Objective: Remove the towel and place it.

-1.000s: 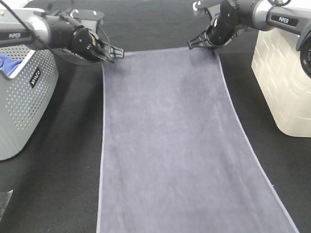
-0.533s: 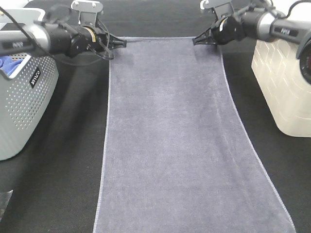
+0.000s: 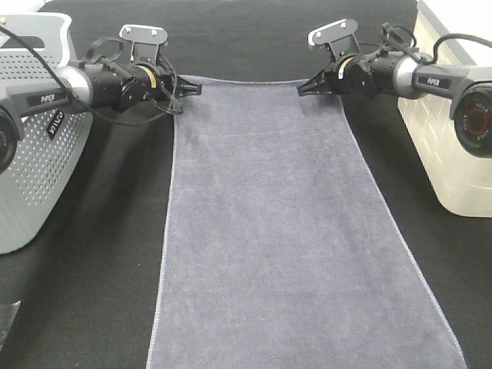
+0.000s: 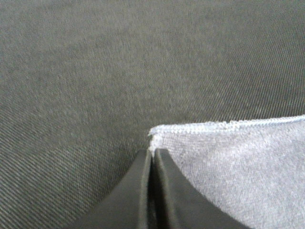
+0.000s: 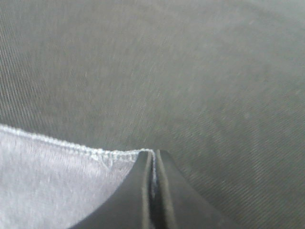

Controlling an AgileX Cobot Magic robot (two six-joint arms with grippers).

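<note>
Both end effectors (clenched on towel corners) sit between grey basket and cream bin.

- The towel runs off the exterior view's 6 o'clock edge, so its near end is unseen.
- The grey basket at 9 o'clock is cut by the edge; its contents cannot be made out.
- The cream container at 3 o'clock is cropped.
- In both wrist views, the left gripper and right gripper show only their tips; their bodies leave the picture.
- Whether any cloth sits between the left tips is unclear.
</note>
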